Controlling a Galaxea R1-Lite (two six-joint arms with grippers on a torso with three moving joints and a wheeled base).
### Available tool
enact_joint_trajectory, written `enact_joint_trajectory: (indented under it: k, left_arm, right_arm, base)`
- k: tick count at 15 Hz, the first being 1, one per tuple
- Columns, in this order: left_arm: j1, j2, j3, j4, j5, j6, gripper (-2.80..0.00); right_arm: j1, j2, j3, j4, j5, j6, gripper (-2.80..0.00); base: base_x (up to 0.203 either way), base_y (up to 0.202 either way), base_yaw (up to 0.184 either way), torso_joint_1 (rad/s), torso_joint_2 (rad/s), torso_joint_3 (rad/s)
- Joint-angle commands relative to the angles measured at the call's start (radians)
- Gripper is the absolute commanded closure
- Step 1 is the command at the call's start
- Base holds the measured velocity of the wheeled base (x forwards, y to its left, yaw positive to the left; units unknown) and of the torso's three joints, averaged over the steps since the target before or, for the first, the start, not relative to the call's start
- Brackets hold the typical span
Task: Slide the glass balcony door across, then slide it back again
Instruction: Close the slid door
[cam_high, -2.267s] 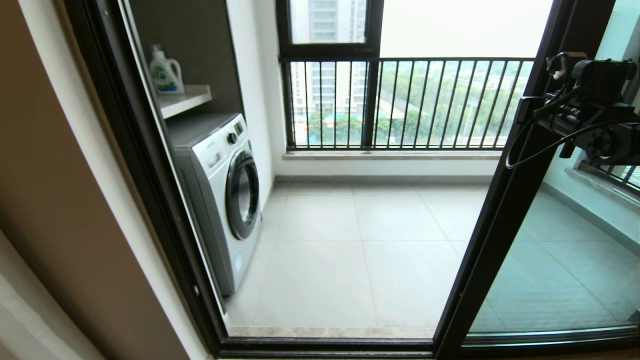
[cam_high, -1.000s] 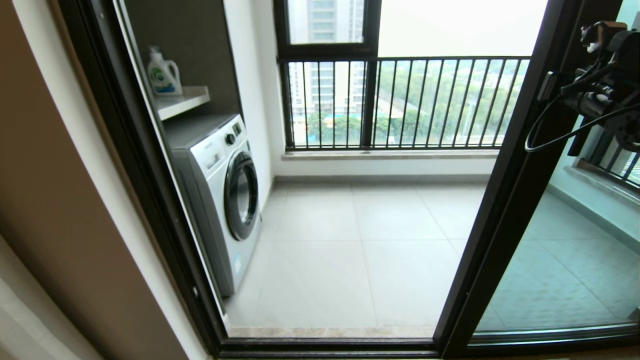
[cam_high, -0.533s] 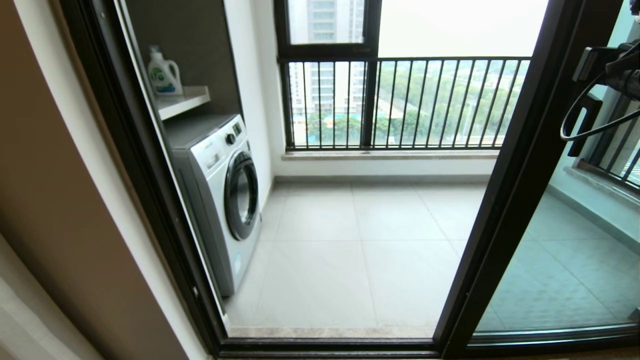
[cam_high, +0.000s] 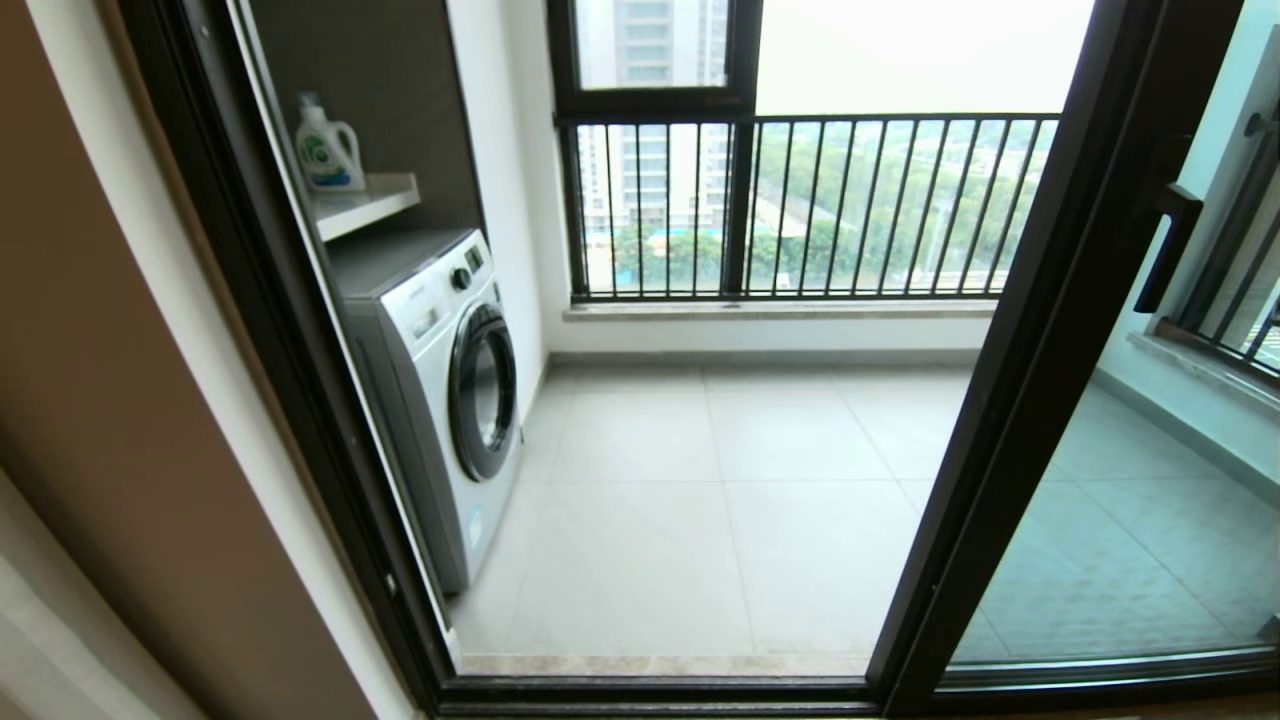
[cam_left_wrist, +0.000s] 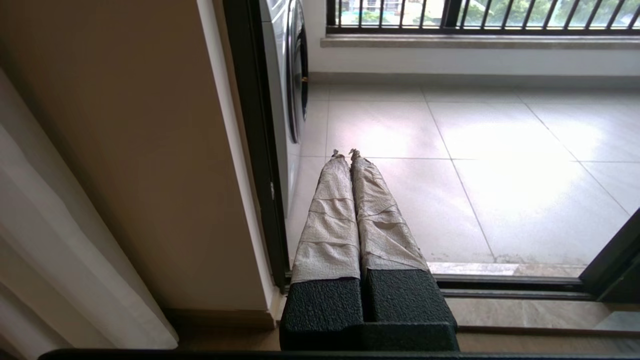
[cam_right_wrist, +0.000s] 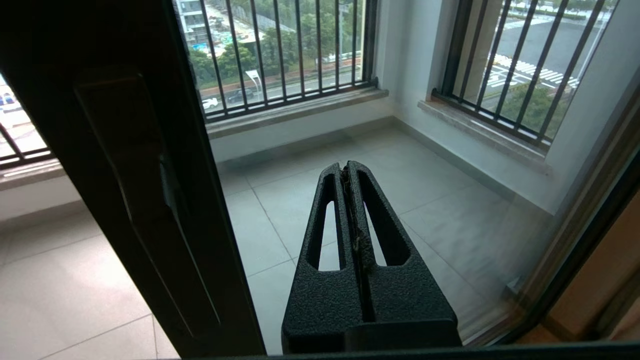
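The glass balcony door (cam_high: 1040, 350) stands at the right of the opening, its black upright slanting up the head view, with the small black latch handle (cam_high: 1165, 250) on it. Neither arm shows in the head view. In the right wrist view my right gripper (cam_right_wrist: 346, 167) is shut and empty, held in the air next to the door's upright (cam_right_wrist: 150, 225) and its latch handle (cam_right_wrist: 135, 165), with the glass pane beyond the fingers; it touches neither. My left gripper (cam_left_wrist: 345, 154), fingers wrapped in pale tape, is shut and empty, low over the door track (cam_left_wrist: 500, 285) beside the left jamb.
A washing machine (cam_high: 450, 390) stands just inside the balcony at the left, with a detergent bottle (cam_high: 328, 148) on the shelf above. The black-barred railing (cam_high: 800, 205) closes the far side. The fixed black frame (cam_high: 280, 350) and a beige wall bound the left; a curtain (cam_left_wrist: 50, 250) hangs there.
My right arm has drawn away to the right and left the head view, uncovering the latch handle. The door slid slightly right early on and has since stayed still.
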Motion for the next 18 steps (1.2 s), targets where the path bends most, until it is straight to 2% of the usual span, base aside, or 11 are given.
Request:
enact_joint_trajectory:
  k: [1, 10, 16, 18]
  left_arm:
    - [0.000, 0.002, 0.000, 0.000, 0.000, -0.001, 0.00]
    - [0.000, 0.002, 0.000, 0.000, 0.000, -0.001, 0.00]
    - [0.000, 0.002, 0.001, 0.000, 0.000, -0.001, 0.00]
    - [0.000, 0.002, 0.000, 0.000, 0.000, -0.001, 0.00]
  right_arm:
    - [-0.016, 0.026, 0.015, -0.002, 0.003, 0.005, 0.00]
    - [-0.009, 0.184, -0.008, -0.137, -0.006, 0.002, 0.00]
    - [0.083, 0.175, -0.017, -0.137, -0.012, 0.004, 0.00]
    - [0.114, 0.174, -0.018, -0.138, -0.049, 0.003, 0.00]
  base:
    - [0.000, 0.000, 0.000, 0.000, 0.00, 0.000]
    - [0.000, 0.000, 0.000, 0.000, 0.00, 0.000]
    - [0.000, 0.000, 0.000, 0.000, 0.00, 0.000]
    - [0.000, 0.000, 0.000, 0.000, 0.00, 0.000]
